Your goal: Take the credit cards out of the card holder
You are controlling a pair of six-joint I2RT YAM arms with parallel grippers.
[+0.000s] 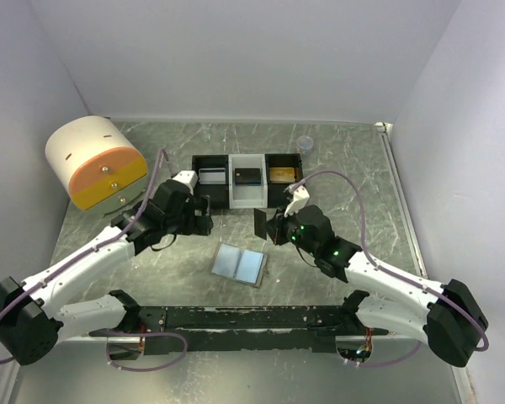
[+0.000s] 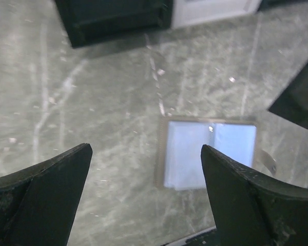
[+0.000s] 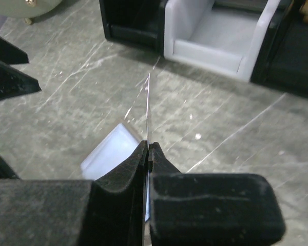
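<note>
Right gripper (image 3: pixel 148 147) clamps one card (image 1: pixel 260 223) near open card holder (image 1: pixel 240 263)
Left gripper (image 2: pixel 145 151) gapes wide, empty; card probably bound for tray (image 1: pixel 233 199) next

card holder (image 1: pixel 239 264): on the table (image 1: pixel 353 177), centre front
tray (image 1: pixel 231 194): behind the card holder
held card (image 3: pixel 148 102): in the right gripper (image 3: pixel 148 148), between tray and card holder
drawer unit (image 1: pixel 97 162): left of the tray
cup (image 1: pixel 305 144): behind the tray's right end
</note>
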